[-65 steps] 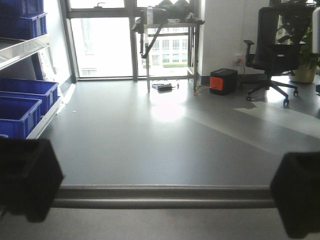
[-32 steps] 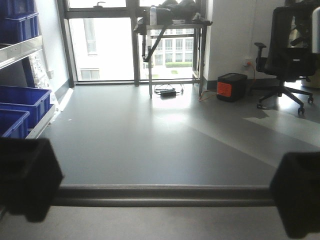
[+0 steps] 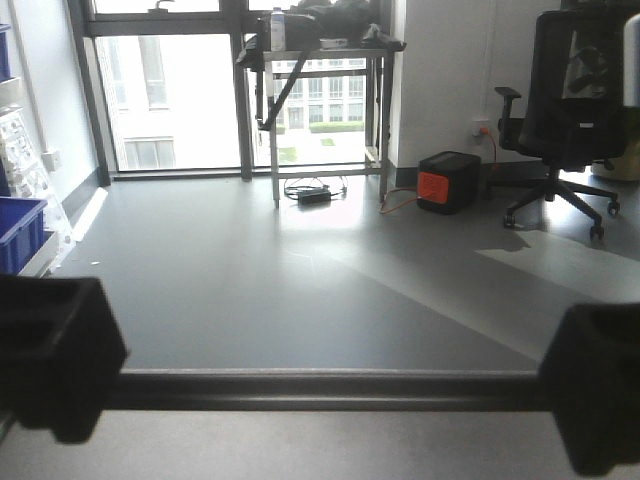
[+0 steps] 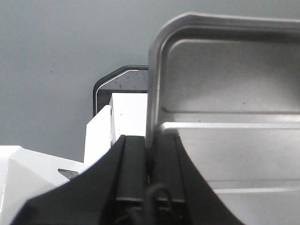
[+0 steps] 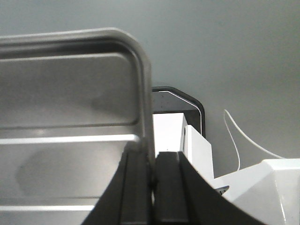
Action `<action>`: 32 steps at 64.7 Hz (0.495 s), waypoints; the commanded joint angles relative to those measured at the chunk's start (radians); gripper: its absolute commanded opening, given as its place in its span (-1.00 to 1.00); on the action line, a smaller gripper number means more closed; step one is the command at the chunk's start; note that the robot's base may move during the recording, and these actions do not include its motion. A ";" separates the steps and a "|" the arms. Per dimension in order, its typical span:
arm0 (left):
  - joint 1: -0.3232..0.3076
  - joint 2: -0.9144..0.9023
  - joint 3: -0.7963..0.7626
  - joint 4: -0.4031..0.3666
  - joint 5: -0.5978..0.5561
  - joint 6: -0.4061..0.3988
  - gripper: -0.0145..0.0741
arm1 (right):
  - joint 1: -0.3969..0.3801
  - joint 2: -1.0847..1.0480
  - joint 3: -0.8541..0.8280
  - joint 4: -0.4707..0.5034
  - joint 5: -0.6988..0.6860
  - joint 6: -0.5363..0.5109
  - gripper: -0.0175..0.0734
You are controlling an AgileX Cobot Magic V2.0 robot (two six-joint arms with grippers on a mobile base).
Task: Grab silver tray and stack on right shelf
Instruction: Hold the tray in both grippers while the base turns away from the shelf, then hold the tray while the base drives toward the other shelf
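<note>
Across the near edge of the front view, the silver tray (image 3: pixel 320 391) spans between both claws, held above a smooth grey floor (image 3: pixel 300 290). The left gripper (image 4: pixel 150 154) is clamped on its left rim, and the right gripper (image 5: pixel 152 164) on its right rim. Far off stand tall windows (image 3: pixel 165 100), a metal table (image 3: pixel 300 52) and an orange-faced box (image 3: pixel 445 182). A black office chair (image 3: pixel 565 110) is at the right, and a blue bin (image 3: pixel 18 232) sits at the left.

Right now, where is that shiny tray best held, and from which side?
By its thin raised rim, at the two opposite ends, coming in from outside. The silver tray is wide and shallow, so one finger goes inside the rim, one outside. The left end effector and right end effector are clamped on it that way.
</note>
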 commanded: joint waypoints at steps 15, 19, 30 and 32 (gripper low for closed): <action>-0.001 -0.022 -0.011 0.047 0.283 -0.001 -0.90 | -0.007 -0.020 -0.013 -0.048 0.277 0.003 -0.49; -0.001 -0.022 -0.011 0.047 0.283 -0.001 -0.90 | -0.007 -0.020 -0.013 -0.048 0.276 0.003 -0.49; -0.001 -0.022 -0.011 0.049 0.283 -0.001 -0.90 | -0.007 -0.020 -0.013 -0.048 0.276 0.003 -0.49; -0.001 -0.022 -0.011 0.049 0.283 -0.001 -0.90 | -0.007 -0.020 -0.013 -0.048 0.276 0.003 -0.49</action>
